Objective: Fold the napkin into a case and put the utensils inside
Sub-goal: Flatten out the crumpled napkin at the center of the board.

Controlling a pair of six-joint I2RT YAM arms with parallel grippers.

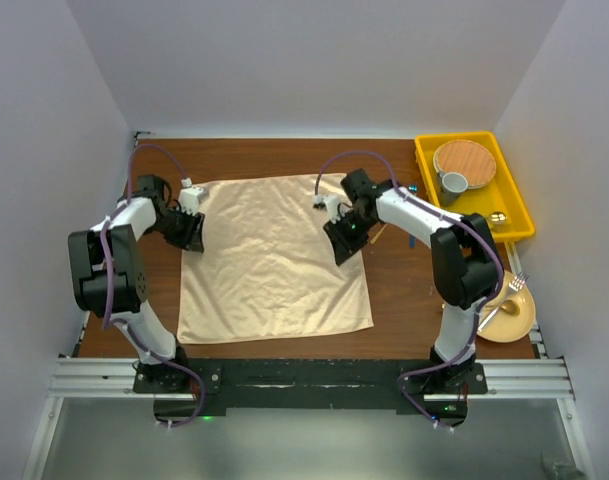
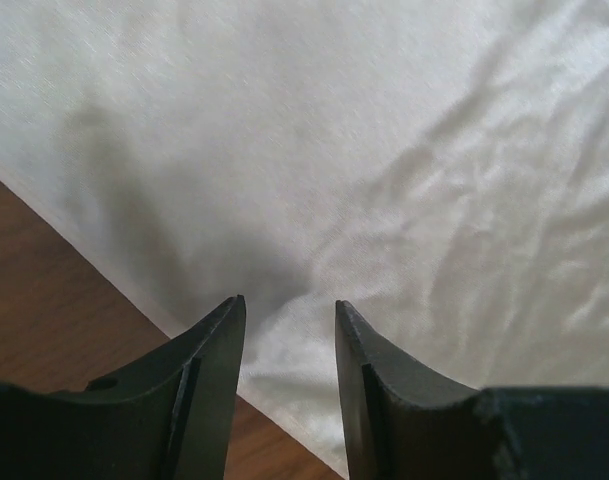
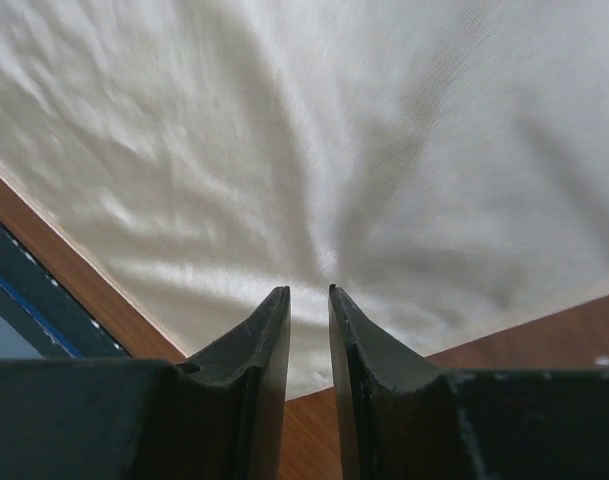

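Nearest, at the right edge of the table [image 1: 404, 290], a silver fork [image 1: 504, 300] lies across a small pale plate [image 1: 511, 318], well apart from the cloth. The peach napkin [image 1: 269, 260] lies spread flat and unfolded across the middle of the table, lightly creased. The left gripper [image 1: 192, 235] sits low at the napkin's left edge, released, its jaws apart over the hem with wood showing beside it. The right gripper [image 1: 342, 245] is at the napkin's right edge. Its jaws stand a narrow slit apart and creases fan out from the tips, but I cannot tell whether it pinches the cloth. Farthest, a yellow tray [image 1: 520, 200] holds a round wooden plate [image 1: 464, 158] and a grey cup [image 1: 452, 183].
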